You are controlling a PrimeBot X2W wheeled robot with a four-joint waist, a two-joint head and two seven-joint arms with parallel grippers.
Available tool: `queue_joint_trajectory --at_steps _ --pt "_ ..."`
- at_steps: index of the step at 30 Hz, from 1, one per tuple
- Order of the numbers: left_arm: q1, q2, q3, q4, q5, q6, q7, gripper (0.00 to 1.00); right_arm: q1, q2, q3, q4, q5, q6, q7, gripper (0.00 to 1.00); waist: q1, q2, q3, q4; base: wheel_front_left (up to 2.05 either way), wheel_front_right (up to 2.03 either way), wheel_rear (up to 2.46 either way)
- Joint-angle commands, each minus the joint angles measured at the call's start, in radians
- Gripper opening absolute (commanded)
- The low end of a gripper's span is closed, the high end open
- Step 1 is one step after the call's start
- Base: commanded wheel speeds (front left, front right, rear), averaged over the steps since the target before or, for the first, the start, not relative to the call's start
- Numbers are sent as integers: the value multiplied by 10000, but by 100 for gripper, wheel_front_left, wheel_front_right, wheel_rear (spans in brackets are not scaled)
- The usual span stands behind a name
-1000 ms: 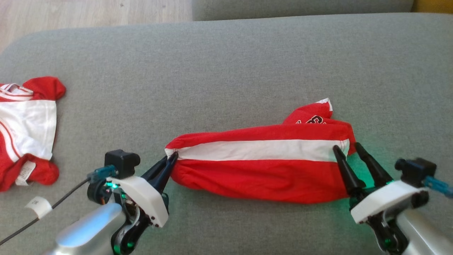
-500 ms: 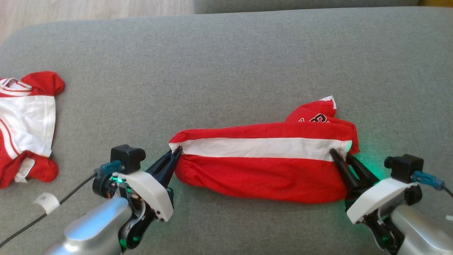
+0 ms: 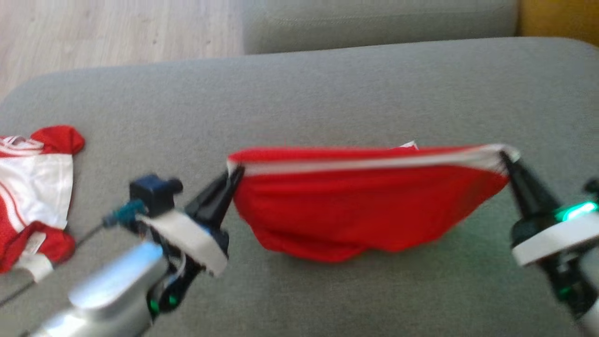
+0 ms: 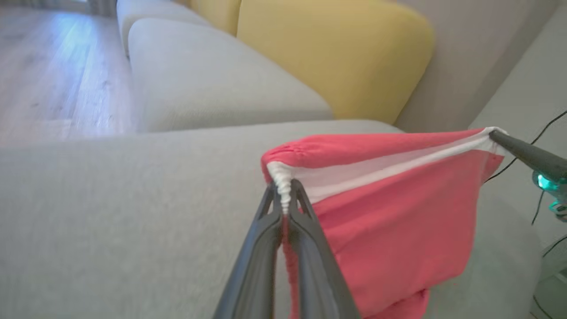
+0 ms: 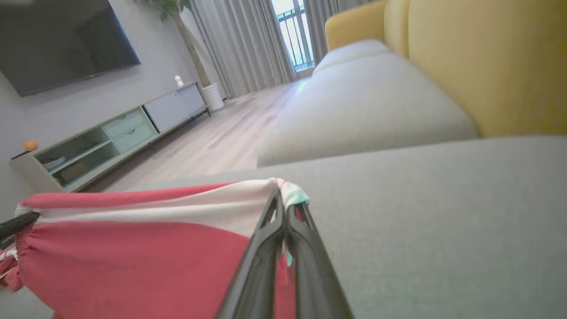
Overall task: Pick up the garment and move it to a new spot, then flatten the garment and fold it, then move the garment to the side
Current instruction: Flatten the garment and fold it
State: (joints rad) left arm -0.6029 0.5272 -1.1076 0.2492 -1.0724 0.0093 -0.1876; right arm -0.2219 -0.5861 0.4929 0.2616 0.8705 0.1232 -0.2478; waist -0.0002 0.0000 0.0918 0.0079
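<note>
The left gripper (image 3: 234,174), centre-left in the head view, is clenched on the bunched corner of a red garment (image 3: 355,206), white trim squeezed between its dark fingers (image 4: 266,230). Far across the frame, at the right edge, the right gripper (image 3: 506,158) is pinched tight on the opposite corner. Between the two, the garment's white band runs as a taut, nearly level line across the middle of the picture, and the red cloth sags below it in a shallow belly over the grey sofa seat (image 3: 327,93). Whether the lowest fold touches the seat cannot be told through the blur. At the far left edge, a second red-and-white garment (image 3: 32,187) lies crumpled on the same seat, well apart. Pale wooden floor (image 3: 93,37) shows in the upper left corner. A yellow back cushion (image 4: 336,53) fills the top of the left wrist view.
</note>
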Motion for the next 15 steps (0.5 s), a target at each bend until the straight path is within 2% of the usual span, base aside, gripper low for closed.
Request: queue_joint_trajectory --at_steps 1,5,8,12,15 --pt "-889 396 611 -276 94 47 -119 0 -192 -460 -144 -335 -49 75 -137 0 2 0 -146 -170 0 0 0" --pt "-2282 573 1025 -1069 371 -2 245 0 -1159 -1403 -844 -1121 -122 75 50 0 2 0 56 -433 0 0 0" --pt "-3730 317 1270 -964 733 -149 568 0 -2581 -1827 -1171 -1302 -351 75 454 0 2 0 554 -573 0 0 0" --pt "-5770 -608 1405 370 1104 -560 963 0 -4739 -2025 -1371 -917 -436 75 783 0 2 0 1472 -586 0 0 0" --pt "-7303 -1434 1567 1699 1590 -781 545 0 -6376 -2126 -1289 -495 -729 75 693 0 2 0 2216 -653 0 0 0"
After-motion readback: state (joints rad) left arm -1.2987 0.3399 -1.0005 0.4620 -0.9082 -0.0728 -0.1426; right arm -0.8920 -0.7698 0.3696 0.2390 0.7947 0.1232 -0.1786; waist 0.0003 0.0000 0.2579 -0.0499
